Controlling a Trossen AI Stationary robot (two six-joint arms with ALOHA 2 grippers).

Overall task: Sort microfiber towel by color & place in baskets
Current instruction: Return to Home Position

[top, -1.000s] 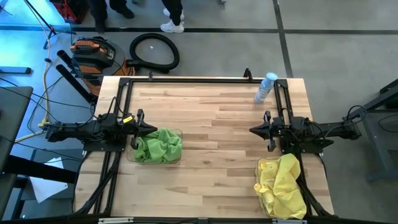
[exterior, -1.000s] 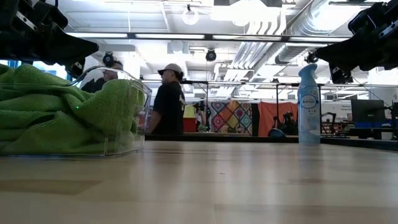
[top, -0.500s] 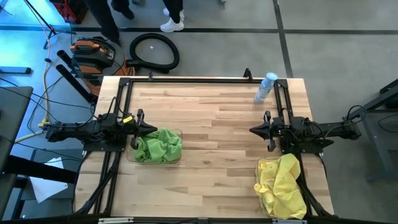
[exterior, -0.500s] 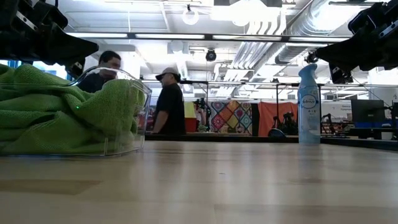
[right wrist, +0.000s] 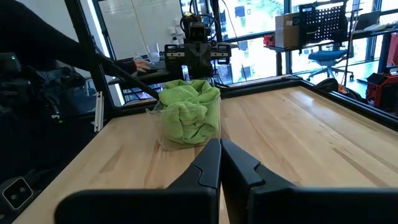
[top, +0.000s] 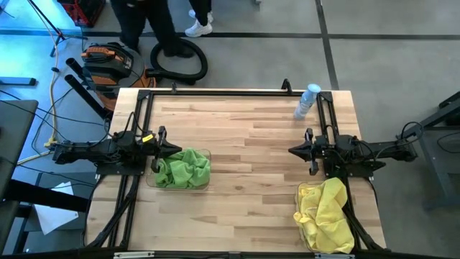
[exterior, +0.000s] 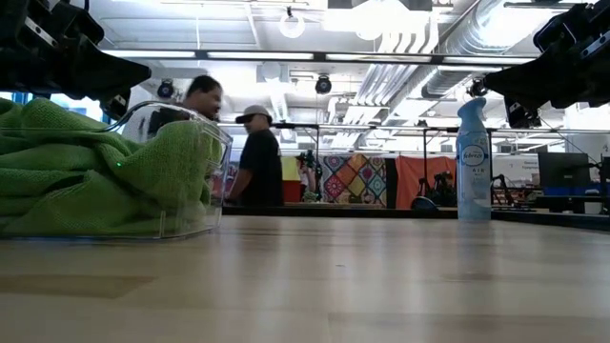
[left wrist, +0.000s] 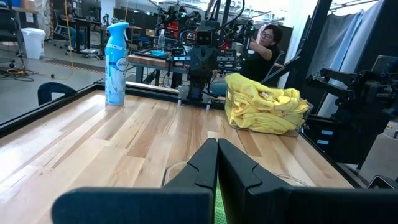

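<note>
Green microfiber towels (top: 182,167) lie heaped in a clear basket (top: 205,152) at the table's left, also seen in the low view (exterior: 86,171) and the right wrist view (right wrist: 189,111). Yellow towels (top: 325,211) fill the second clear basket (top: 302,189) at the near right corner, and show in the left wrist view (left wrist: 264,104). My left gripper (top: 175,150) hovers shut just above the green basket's far left rim. My right gripper (top: 292,150) hovers shut above bare table, beyond the yellow basket. Neither touches anything.
A spray bottle (top: 307,101) stands upright near the far right corner. Black metal frames (top: 136,115) run along the left, far and right sides of the table. Bare wood lies between the two baskets (top: 251,158). People walk on the floor beyond the far edge (top: 154,29).
Both arms and the towels have kept still. Only the people beyond the table's far edge have walked along.
</note>
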